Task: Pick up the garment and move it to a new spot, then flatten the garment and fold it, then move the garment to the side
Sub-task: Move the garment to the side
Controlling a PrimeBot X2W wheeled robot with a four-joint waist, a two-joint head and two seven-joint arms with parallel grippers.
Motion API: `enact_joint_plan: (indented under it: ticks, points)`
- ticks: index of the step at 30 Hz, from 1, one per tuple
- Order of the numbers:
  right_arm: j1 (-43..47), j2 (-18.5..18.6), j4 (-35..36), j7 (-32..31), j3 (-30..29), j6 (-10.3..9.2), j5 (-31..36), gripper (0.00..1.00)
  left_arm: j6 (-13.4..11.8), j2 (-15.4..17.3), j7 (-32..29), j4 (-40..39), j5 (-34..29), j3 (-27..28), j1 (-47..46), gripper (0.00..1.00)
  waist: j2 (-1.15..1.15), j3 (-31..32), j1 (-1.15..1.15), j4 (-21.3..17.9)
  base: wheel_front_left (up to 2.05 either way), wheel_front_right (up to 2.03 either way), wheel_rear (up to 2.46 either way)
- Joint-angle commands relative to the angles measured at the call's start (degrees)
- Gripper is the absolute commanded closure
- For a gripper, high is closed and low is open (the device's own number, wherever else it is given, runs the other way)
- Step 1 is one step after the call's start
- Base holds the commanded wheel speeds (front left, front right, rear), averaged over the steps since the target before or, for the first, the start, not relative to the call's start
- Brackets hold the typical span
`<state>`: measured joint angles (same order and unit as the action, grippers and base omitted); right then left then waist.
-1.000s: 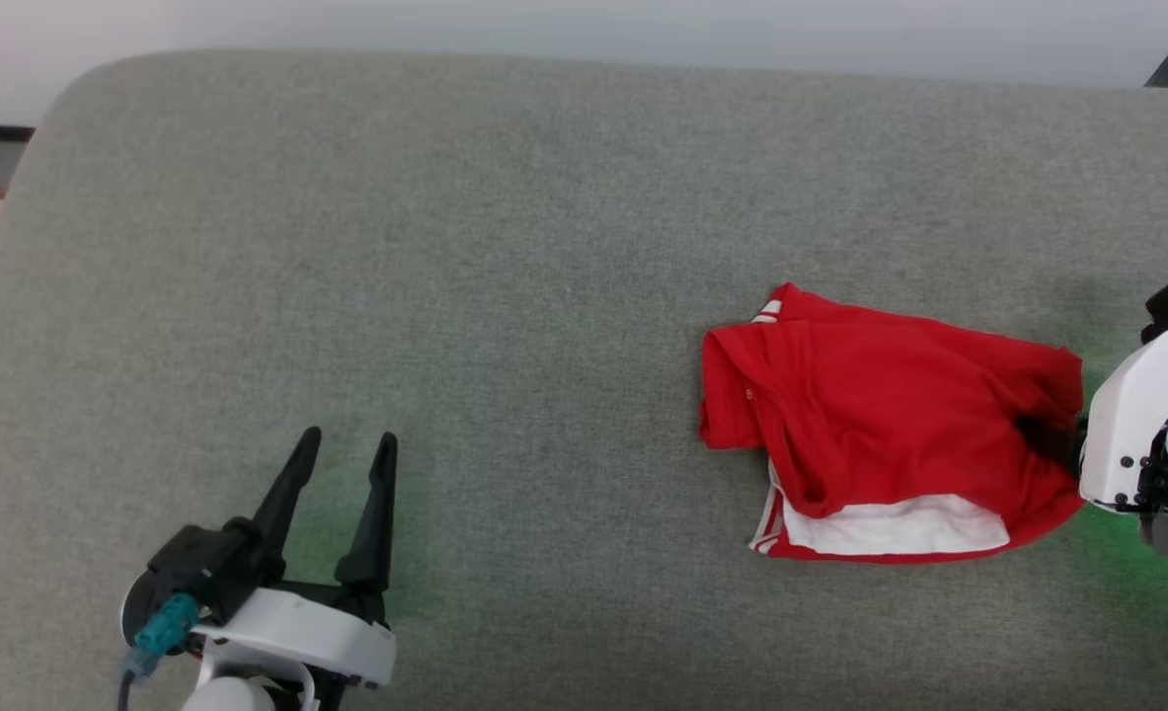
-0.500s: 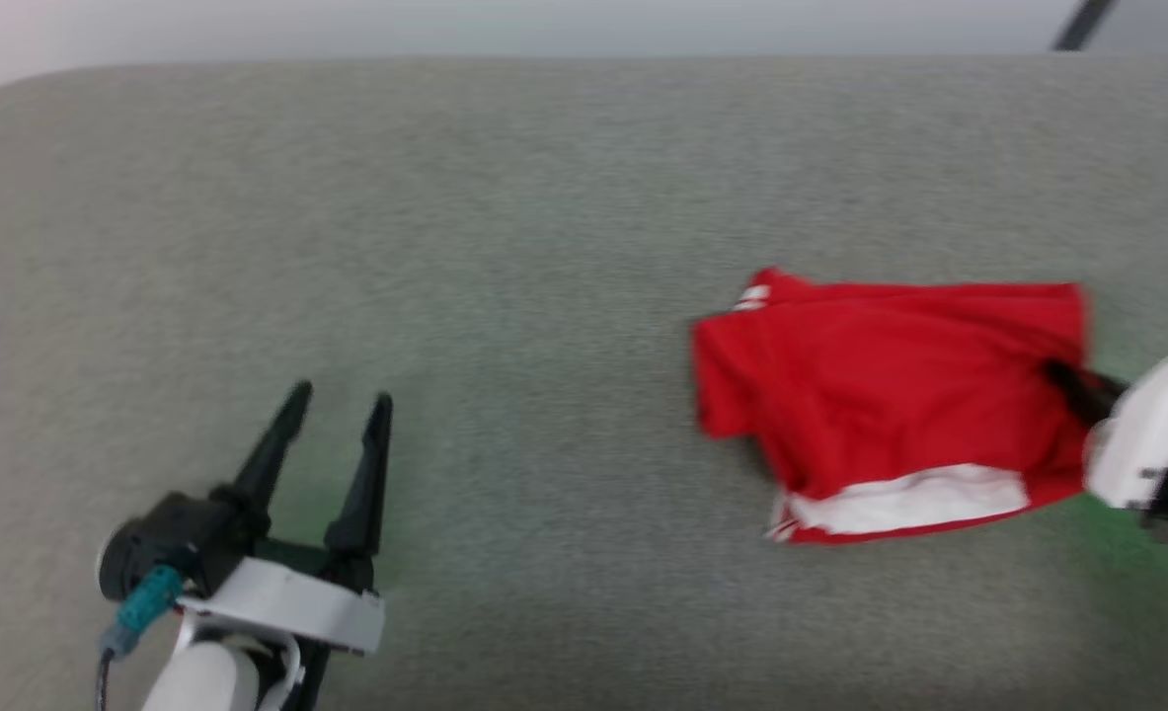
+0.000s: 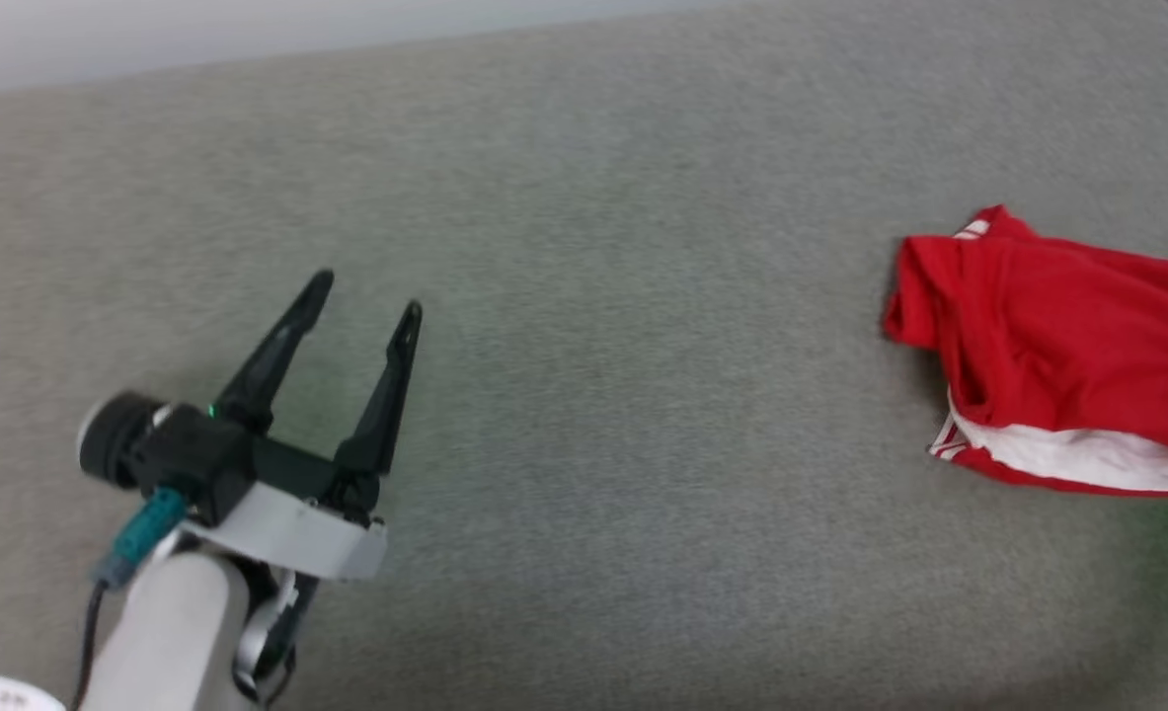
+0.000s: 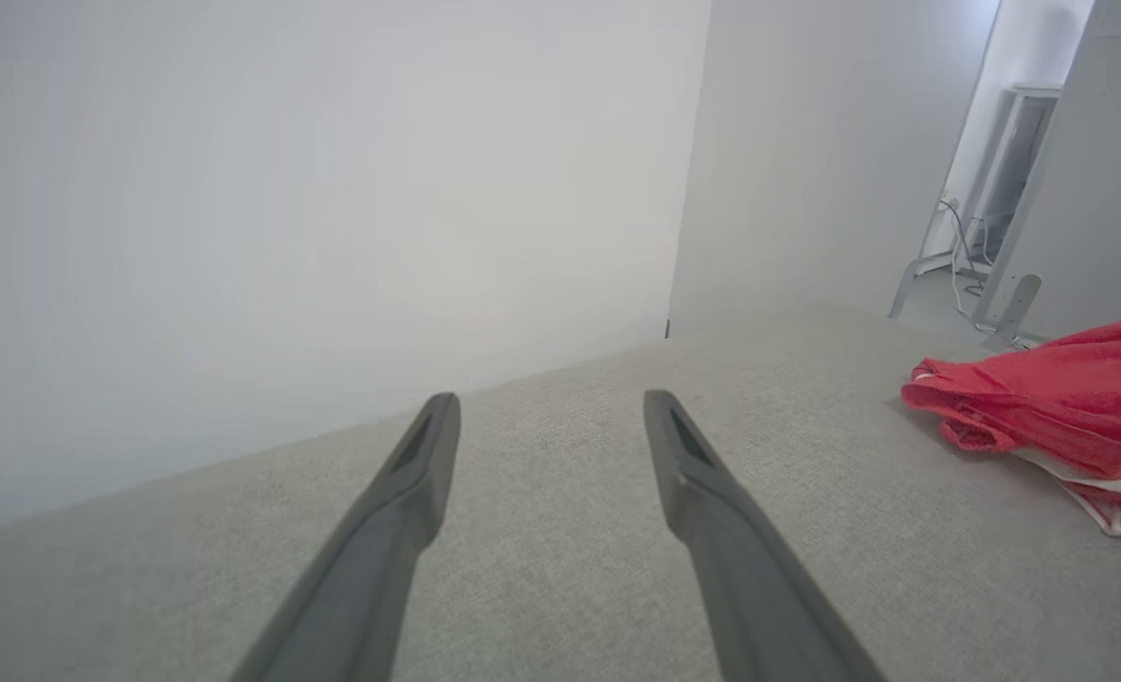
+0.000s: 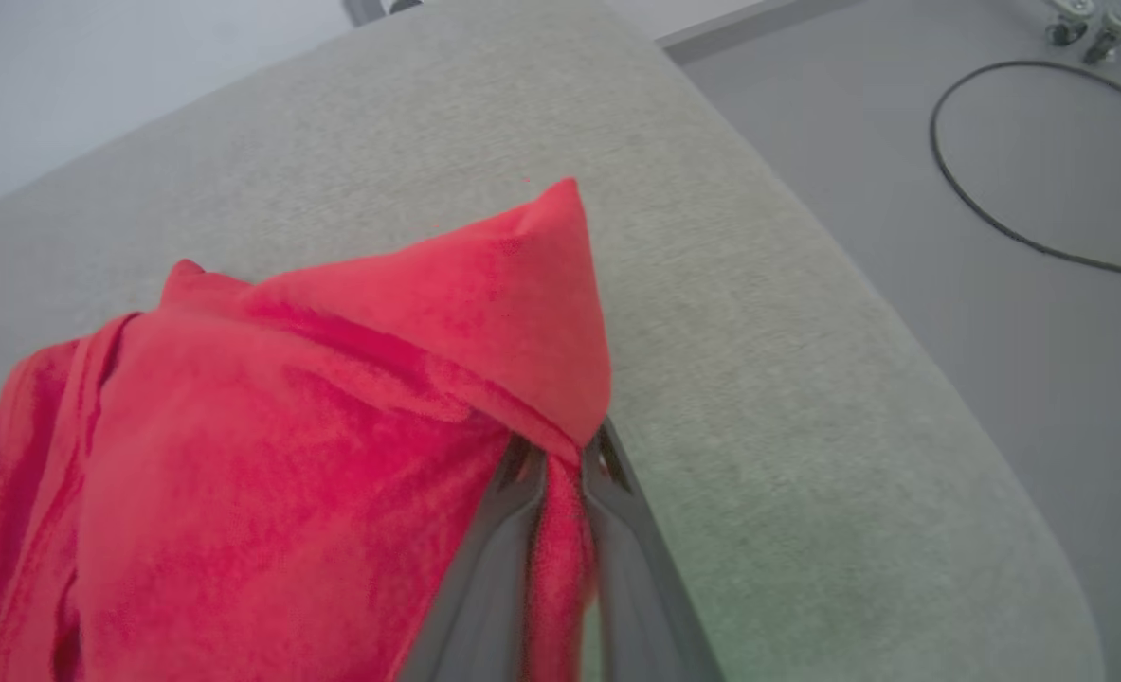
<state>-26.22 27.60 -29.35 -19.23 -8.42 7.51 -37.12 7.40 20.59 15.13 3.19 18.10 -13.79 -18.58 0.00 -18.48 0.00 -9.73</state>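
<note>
Two fingers of the right gripper (image 5: pixel 562 457) pinch a fold of the garment (image 3: pixel 1067 365), bunched at the right end of the grey cushion (image 3: pixel 584 247); the left gripper (image 3: pixel 366 296), spread wide and empty, hovers well apart to its left.

Left end effector (image 3: pixel 367 294): blk fingers (image 3: pixel 277 346), white wrist (image 3: pixel 287 541), prob. teal plug (image 3: pixel 144 538).
</note>
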Motion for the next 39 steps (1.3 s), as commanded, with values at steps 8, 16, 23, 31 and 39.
enact_joint_plan:
  ticks: [8, 16, 23, 31, 39]
  points:
    - [-9.72, 0.89, -6.68, 3.48, -2.93, -0.04, 6.57, 1.0, 0.1, 4.49, -0.04, 0.15, -0.3, -3.42, -7.57, 0.0, 0.0, -5.74, 0.0, -4.19, 0.0, 0.0, 0.0]
    - [-19.84, 1.7, -15.23, 7.15, -4.58, -0.04, 14.36, 1.0, 0.1, 7.9, -0.04, -0.45, -1.17, -6.32, -14.73, 0.0, 0.0, -10.98, 0.0, -4.43, 0.0, 0.0, 0.0]
    - [-26.1, 0.76, -22.09, 11.53, -4.42, -0.04, 20.77, 1.0, 0.09, 10.17, -0.04, -0.16, -1.98, -8.47, -18.63, 0.0, 0.0, -13.63, 0.0, -4.25, 0.0, 0.0, 0.0]
    - [-30.02, -1.12, -29.28, 15.02, -4.47, -0.04, 26.7, 1.0, 0.09, 11.26, -0.04, -0.49, -2.03, -7.79, -19.2, 0.0, 0.0, -14.98, 0.0, -3.98, 0.0, 0.0, 0.0]
    - [-33.01, -1.2, -34.03, 17.48, -4.98, -0.04, 28.0, 0.0, -0.54, 11.05, -0.04, -1.46, -2.96, -6.32, -18.75, 0.0, 0.0, -14.38, 0.0, -3.74, 0.0, 0.0, 0.0]
